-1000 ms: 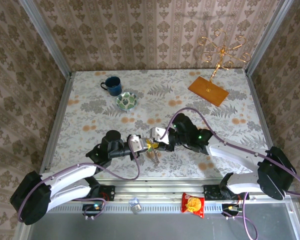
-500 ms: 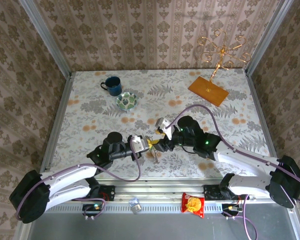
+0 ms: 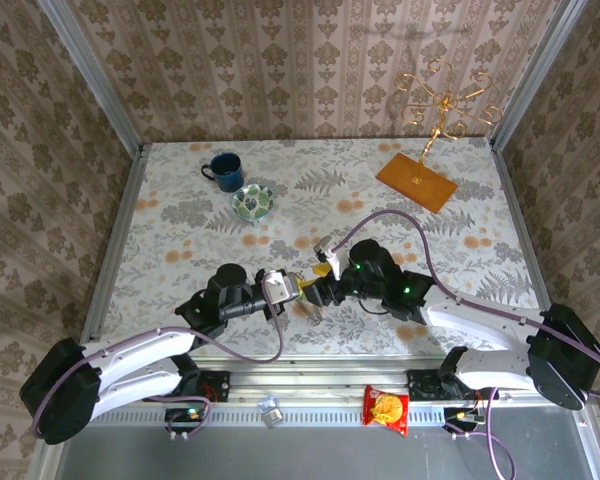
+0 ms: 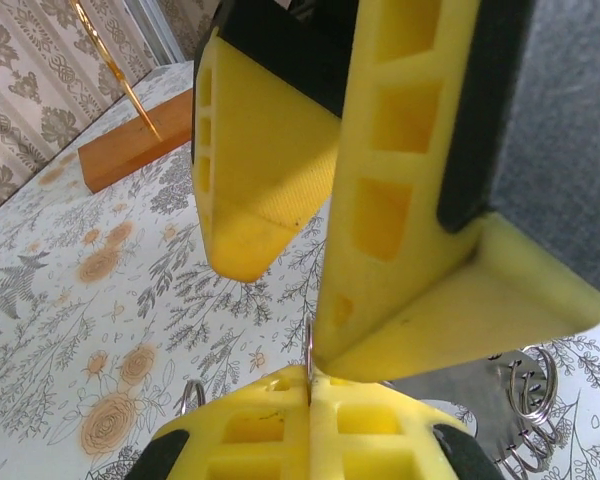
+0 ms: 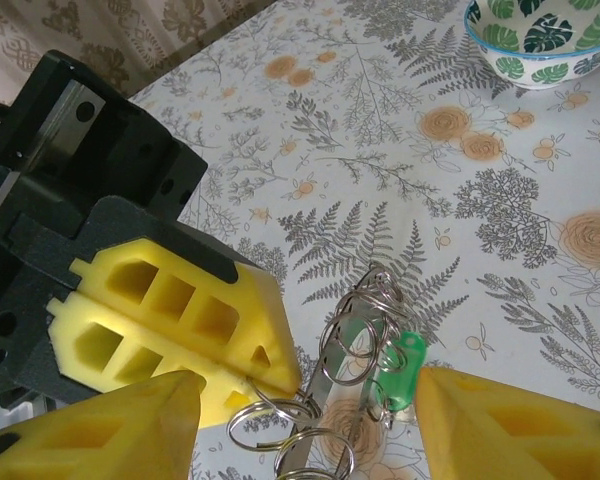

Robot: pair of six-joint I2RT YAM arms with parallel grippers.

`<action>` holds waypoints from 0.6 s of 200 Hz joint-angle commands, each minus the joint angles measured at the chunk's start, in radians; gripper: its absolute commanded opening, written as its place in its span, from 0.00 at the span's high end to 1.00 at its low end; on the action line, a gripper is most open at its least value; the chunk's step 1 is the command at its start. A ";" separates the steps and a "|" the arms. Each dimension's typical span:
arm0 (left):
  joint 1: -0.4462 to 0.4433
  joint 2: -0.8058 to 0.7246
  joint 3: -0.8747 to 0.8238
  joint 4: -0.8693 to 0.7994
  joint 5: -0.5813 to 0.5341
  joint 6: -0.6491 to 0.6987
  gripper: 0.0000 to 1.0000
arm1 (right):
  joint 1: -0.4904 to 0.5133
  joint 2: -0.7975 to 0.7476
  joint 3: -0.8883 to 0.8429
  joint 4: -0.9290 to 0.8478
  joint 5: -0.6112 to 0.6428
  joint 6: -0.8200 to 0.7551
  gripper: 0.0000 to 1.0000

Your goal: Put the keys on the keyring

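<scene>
1. The right gripper (image 5: 310,385) stands partly open. Its fingers hold nothing.
2. Just ahead of it, close to its fingers, sits the left gripper (image 5: 265,372). It is clamped tight on the keyring (image 5: 280,425), whose wire emerges at the fingertips.
3. Below those fingertips, inside the right gripper's gap, a key (image 5: 325,410) with a green tag (image 5: 402,362) hangs among several wire loops. We cannot tell whether it is threaded or merely tangled. We cannot make out a second key.
4. Far beyond the fingers, a bowl (image 5: 540,45) rests on the table (image 5: 380,120), well apart from the work.
5. Hazard: if the right gripper closes from this pose, it may clamp the left gripper's fingers instead of the key, since both occupy the same gap.
6. Hazard: a pull on the key may drag the keyring out of its narrow pinch, and the cluster would drop.
7. Hazard: the loops overlap, so we may seize the wrong one and twist the cluster.
</scene>
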 commanded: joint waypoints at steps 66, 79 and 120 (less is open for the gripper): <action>-0.010 -0.001 0.021 0.066 -0.003 -0.028 1.00 | 0.008 0.015 -0.005 -0.073 0.122 0.052 0.44; -0.009 -0.003 0.020 0.063 -0.008 -0.024 1.00 | 0.008 -0.011 -0.008 -0.118 0.138 0.045 0.45; -0.009 -0.010 0.018 0.056 -0.028 -0.014 1.00 | 0.008 -0.121 -0.016 -0.317 0.224 0.015 0.47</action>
